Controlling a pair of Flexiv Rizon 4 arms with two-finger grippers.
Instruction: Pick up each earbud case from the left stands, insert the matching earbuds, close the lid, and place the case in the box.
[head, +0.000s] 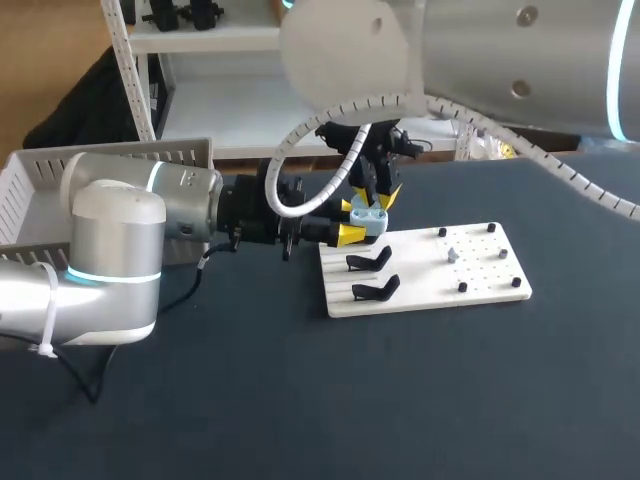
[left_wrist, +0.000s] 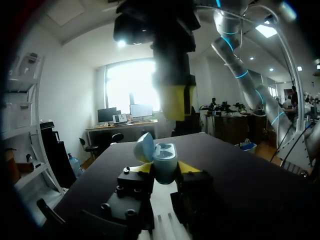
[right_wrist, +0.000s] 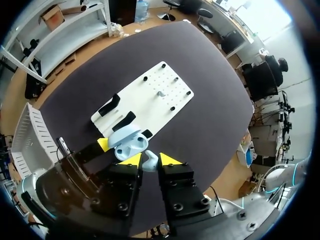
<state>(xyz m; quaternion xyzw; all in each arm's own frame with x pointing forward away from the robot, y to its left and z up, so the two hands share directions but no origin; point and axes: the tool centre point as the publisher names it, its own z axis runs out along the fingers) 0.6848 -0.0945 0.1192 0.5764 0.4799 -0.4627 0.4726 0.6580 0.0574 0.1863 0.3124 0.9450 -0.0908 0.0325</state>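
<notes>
Case (left_wrist: 164, 159), count one, pale blue: held above the tabletop (head: 300, 400) over the rear left corner of the white board (head: 412, 276). Lid (left_wrist: 144, 145) hinged open and tilted back. Two recesses show in the case's top face; whether either is filled cannot be told

Left tool (left_wrist: 165, 170): fingers narrowly set and clamped on the case body from two sides, one yellow tip on each flank

Right tool (right_wrist: 150, 160): directly above the open case, pointing down, fingers close together and pinching one small pale earbud (right_wrist: 150, 163) between the yellow tips. The earbud sits just beside the case's open mouth, not yet in it

Board: lies on the tabletop ahead of the robot. Its left part carries three black stands, the rear one (head: 368, 261), the middle one and the front one (head: 376, 289), side by side. Its right part carries several black pegs; exact count uncertain. One small pale piece (head: 452, 255) rests among the pegs; too small to identify

Box (head: 60, 160), count one, white with slatted walls: at the tabletop's rear left, behind the left arm, well apart from the board. The arm hides part of its inside
</notes>
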